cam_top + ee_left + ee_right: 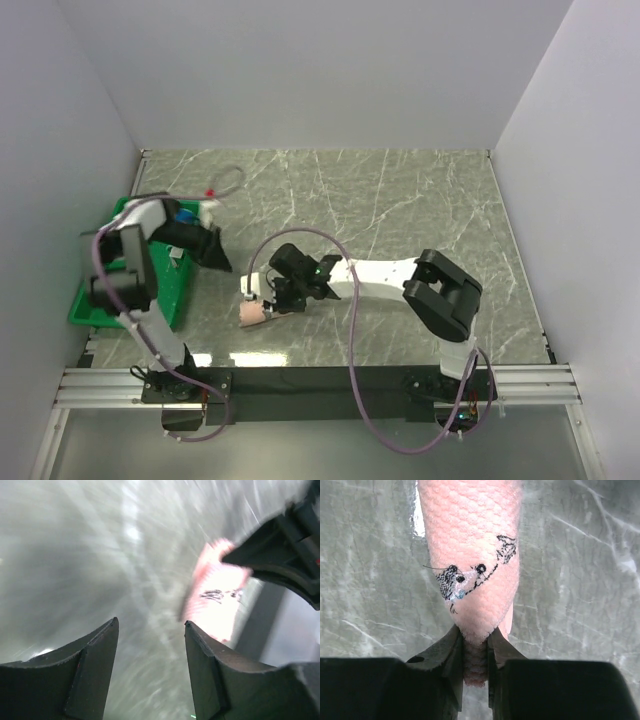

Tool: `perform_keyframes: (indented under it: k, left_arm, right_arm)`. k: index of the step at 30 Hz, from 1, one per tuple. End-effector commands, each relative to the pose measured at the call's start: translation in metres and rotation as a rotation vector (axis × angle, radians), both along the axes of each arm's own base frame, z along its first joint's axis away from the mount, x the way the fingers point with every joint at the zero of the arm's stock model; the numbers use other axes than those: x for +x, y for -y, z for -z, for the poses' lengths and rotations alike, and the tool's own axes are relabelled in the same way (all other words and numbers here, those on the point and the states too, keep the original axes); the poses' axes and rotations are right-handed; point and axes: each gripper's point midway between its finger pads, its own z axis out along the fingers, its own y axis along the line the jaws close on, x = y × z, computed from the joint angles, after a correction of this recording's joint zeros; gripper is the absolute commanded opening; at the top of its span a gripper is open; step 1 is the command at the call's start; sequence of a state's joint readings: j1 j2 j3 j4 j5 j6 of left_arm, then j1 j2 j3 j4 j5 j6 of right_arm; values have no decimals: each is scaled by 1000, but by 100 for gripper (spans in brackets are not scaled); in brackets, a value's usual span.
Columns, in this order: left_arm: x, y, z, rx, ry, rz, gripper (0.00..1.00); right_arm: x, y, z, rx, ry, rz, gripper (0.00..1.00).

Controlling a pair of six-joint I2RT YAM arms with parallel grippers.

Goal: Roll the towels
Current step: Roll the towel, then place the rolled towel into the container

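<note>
grey marbled table (420, 200), two claws
right claw (475, 630) pinched one end of the pink towel (470, 530); left claw (151, 625) stood open.

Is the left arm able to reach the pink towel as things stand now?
Probably yes. The left gripper is open, and the pink towel lies ahead of it with nothing between them. The right gripper is shut on one end, so only the rest is free.
</note>
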State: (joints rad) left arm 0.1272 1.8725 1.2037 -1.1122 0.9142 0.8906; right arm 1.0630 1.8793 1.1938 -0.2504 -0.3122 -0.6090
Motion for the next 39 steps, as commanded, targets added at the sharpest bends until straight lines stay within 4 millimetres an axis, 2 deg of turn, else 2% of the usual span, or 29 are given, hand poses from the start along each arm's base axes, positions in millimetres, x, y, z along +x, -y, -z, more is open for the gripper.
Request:
perform_keyframes:
  k: [1, 2, 4, 6, 7, 9, 10, 11, 13, 14, 15, 16, 18, 20, 21, 22, 23, 24, 25, 26, 27, 29, 30, 35, 39]
  left_arm:
    - [42, -28, -73, -21, 329, -137, 61]
    - [43, -35, -81, -12, 357, -162, 61]
    - [40, -52, -102, 26, 437, -214, 61]
    - [28, -58, -109, 78, 511, -176, 61]
    - [12, -59, -111, 137, 562, -146, 61]
    - [-12, -59, -105, 201, 634, -55, 64]
    - [-35, -58, -98, 245, 651, -17, 66]
    - [-46, -58, -91, 281, 706, 71, 68]
    - [-84, -51, -72, 307, 696, 167, 68]
    - [-92, -54, -64, 346, 721, 239, 69]
    - [-101, -52, -63, 367, 756, 276, 69]
    - [-111, -49, -51, 365, 749, 310, 70]
    - [-121, -40, -40, 370, 812, 398, 73]
    - [-122, -31, -35, 371, 855, 441, 75]
    - [-127, -19, -30, 349, 882, 492, 76]
    - [-108, -13, -35, 367, 963, 483, 76]
    - [-107, -6, -33, 357, 934, 438, 75]
    - [-106, 6, -29, 351, 946, 485, 75]
    - [-94, 14, -34, 353, 993, 480, 74]
    - [-92, 20, -33, 343, 967, 450, 72]
    - [-95, 33, -28, 320, 951, 494, 71]
    - [-82, 43, -31, 332, 969, 456, 68]
    - [-83, 51, -26, 327, 957, 477, 67]
    - [-65, 67, -18, 367, 1025, 469, 67]
    - [-61, 75, -3, 388, 1014, 485, 66]
  right_arm:
    - [-11, 14, 15, -83, -171, 30, 0]
    - [-9, 19, 17, -103, -196, 46, 0]
    - [-7, 15, 19, -104, -244, 63, 0]
    - [-3, 18, 18, -114, -286, 86, 0]
    - [-3, 16, 19, -121, -314, 93, 0]
    - [3, 17, 20, -123, -335, 114, 0]
    - [6, 16, 21, -121, -351, 127, 0]
    - [4, 16, 22, -124, -380, 127, 0]
    - [10, 15, 25, -130, -411, 150, 0]
    - [9, 16, 25, -136, -436, 154, 0]
    - [9, 16, 26, -136, -449, 156, 0]
    - [12, 15, 28, -140, -460, 166, 0]
    - [12, 13, 30, -145, -488, 171, 0]
    - [12, 12, 31, -150, -512, 175, 0]
    - [12, 10, 32, -148, -526, 179, 0]
    - [13, 9, 32, -145, -529, 181, 0]
    - [13, 9, 33, -149, -533, 183, 0]
    - [13, 8, 33, -149, -533, 182, 0]
    - [15, 8, 33, -147, -536, 187, 0]
    - [15, 7, 33, -146, -537, 188, 0]
    - [15, 7, 33, -146, -537, 188, 0]
    - [16, 6, 34, -146, -541, 191, 0]
    - [17, 6, 34, -145, -544, 192, 0]
    - [16, 5, 34, -143, -575, 194, 0]
    - [15, 4, 32, -124, -615, 184, 0]
